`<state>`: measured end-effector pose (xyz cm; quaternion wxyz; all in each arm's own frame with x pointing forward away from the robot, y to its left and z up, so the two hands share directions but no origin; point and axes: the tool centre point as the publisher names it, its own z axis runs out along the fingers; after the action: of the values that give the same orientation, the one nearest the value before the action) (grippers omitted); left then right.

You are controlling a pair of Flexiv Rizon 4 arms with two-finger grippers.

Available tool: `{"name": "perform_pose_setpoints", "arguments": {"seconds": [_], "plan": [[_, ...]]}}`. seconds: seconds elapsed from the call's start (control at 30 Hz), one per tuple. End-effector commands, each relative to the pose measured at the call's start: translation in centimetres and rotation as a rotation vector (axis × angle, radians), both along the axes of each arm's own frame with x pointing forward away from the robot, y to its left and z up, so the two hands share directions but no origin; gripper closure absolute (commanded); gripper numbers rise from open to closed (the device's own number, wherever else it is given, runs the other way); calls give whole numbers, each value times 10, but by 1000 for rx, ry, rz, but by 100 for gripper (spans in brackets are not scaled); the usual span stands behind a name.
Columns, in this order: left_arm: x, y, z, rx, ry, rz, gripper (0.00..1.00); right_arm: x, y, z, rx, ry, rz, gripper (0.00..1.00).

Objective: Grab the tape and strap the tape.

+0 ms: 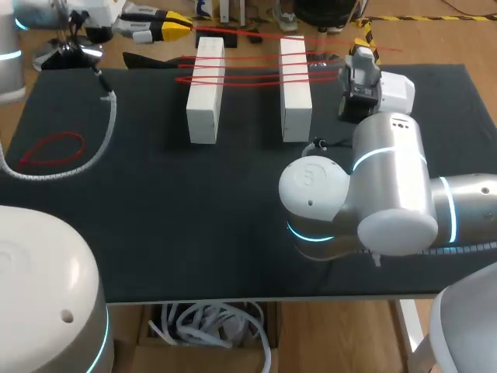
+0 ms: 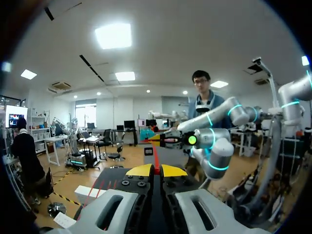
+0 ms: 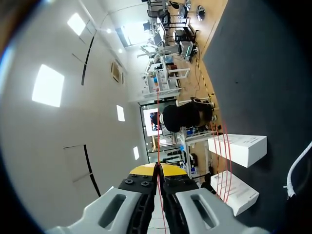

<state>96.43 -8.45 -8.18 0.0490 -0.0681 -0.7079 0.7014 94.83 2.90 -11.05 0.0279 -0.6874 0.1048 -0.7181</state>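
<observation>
Thin red tape (image 1: 248,67) runs in strands over two white blocks (image 1: 206,89) on the desk (image 1: 194,217). The left gripper (image 2: 156,170) and the right gripper (image 3: 158,169) each pinch it. I think it is light and limp, so hold it near the ends and keep it tight.

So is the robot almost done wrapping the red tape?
Partly. Several strands of red tape already stretch across the two white blocks. Right now the left fingers and the right fingers each pinch the tape, one on each side of the blocks. Left to do: finish strapping and let go, since neither end looks fastened yet.
</observation>
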Motion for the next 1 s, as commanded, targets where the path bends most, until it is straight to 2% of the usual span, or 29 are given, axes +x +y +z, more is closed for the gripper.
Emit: {"name": "perform_pose_setpoints", "arguments": {"seconds": [0.03, 0.17, 0.2, 0.37, 0.4, 0.47, 0.57, 0.7, 0.8, 1.0], "plan": [[-3, 0, 8, 128, -21, 10, 100, 0, -2, 3, -1, 8, 3, 100], [-3, 0, 8, 128, -21, 10, 100, 0, -2, 3, -1, 8, 3, 100], [-1, -1, 9, 163, 4, 2, 100, 0, -2, 3, -1, 8, 3, 100], [6, -2, 10, 317, -6, 20, 100, 0, -2, 3, -1, 8, 3, 100], [8, -2, 9, 352, 17, 20, 100, 0, -2, 3, -1, 8, 3, 100], [12, -5, 6, 410, 25, 37, 100, 0, -2, 3, -1, 8, 3, 100], [17, -11, 1, 474, -5, 40, 100, 0, -2, 3, -1, 8, 3, 100], [19, -25, -1, 510, -65, 23, 100, 0, -2, 3, -1, 8, 3, 100], [18, -36, -3, 481, -142, 0, 100, 0, -2, 3, -1, 8, 3, 100], [18, -36, -3, 481, -142, 0, 100, 0, -2, 3, -1, 8, 3, 100]]}}
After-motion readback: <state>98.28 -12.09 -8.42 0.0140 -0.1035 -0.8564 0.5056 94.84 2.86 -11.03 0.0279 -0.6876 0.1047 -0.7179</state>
